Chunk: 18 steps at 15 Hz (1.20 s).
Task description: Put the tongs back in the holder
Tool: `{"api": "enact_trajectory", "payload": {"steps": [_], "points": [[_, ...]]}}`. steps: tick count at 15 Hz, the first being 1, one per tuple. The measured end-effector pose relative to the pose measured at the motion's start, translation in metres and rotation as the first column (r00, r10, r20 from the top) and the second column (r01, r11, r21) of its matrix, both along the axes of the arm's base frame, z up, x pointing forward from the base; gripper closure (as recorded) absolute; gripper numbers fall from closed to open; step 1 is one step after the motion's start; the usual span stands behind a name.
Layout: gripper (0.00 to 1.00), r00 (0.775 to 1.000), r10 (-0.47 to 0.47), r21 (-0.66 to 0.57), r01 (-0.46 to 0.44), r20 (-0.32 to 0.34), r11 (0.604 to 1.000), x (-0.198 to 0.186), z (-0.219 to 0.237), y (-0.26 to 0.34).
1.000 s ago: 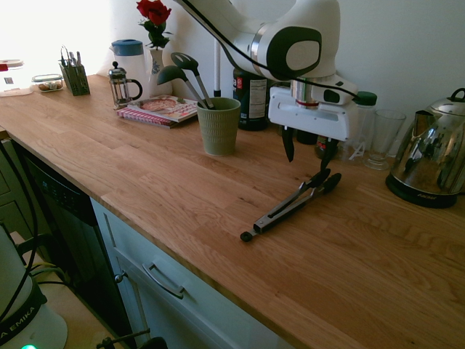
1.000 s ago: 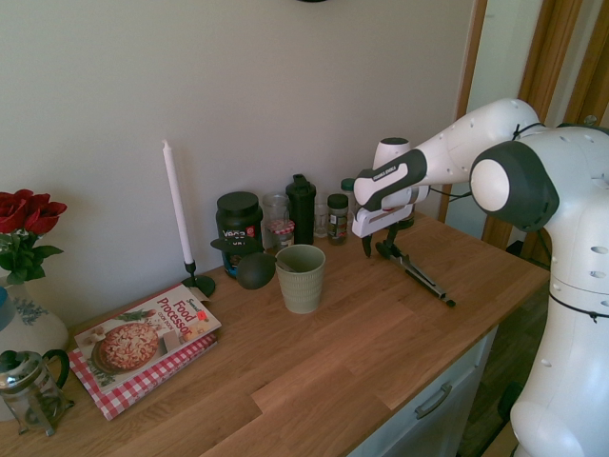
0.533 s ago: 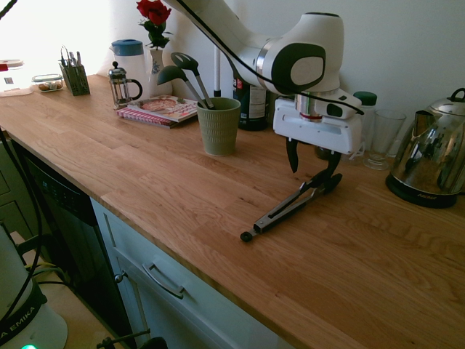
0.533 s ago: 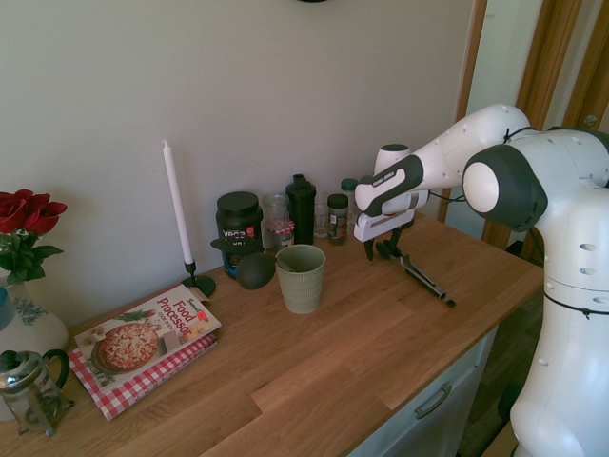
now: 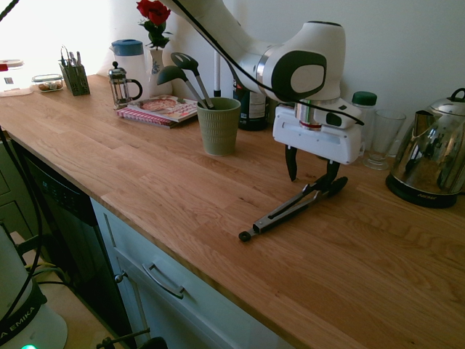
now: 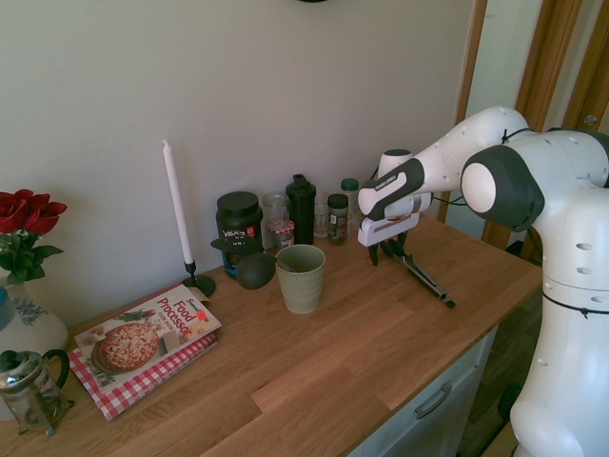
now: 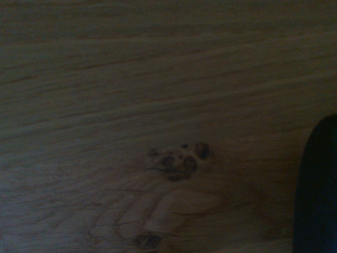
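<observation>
I have the gripper (image 5: 312, 171) pointing straight down over the black-tipped end of the tongs (image 5: 290, 211), fingers (image 5: 291, 163) spread wide with nothing between them. The tongs lie flat on the bench (image 5: 182, 189), well to the right of the holder (image 5: 219, 126) in the first exterior view, their small knob end pointing toward the bench's front edge. The holder already carries two dark ladles (image 5: 185, 73), so room inside looks tight. I judge the tongs light, stiff and slick bare metal, likely to pivot if pinched near an end. I would take them across both arms near the middle, squeezing them shut.
</observation>
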State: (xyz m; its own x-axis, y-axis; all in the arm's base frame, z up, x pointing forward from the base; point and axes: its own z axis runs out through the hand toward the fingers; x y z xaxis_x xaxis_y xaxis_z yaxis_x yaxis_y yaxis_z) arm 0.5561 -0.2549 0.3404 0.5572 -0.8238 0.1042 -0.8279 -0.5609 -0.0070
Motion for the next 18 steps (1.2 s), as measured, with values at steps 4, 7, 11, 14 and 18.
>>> {"api": "enact_trajectory", "payload": {"steps": [4,7,11,14,18], "points": [[1.00,1.000,-0.017,-0.002,0.017,-0.006,1.000,-0.012,-0.001,-0.005],[1.00,0.999,-0.032,-0.008,0.032,-0.014,0.999,-0.021,0.000,-0.007],[1.00,0.999,-0.032,-0.005,0.032,-0.018,0.999,-0.024,-0.001,-0.004],[1.00,0.999,-0.029,-0.004,0.029,-0.018,1.000,-0.023,-0.002,0.000],[1.00,0.999,-0.031,-0.004,0.031,-0.018,1.000,-0.023,-0.002,-0.001]]}}
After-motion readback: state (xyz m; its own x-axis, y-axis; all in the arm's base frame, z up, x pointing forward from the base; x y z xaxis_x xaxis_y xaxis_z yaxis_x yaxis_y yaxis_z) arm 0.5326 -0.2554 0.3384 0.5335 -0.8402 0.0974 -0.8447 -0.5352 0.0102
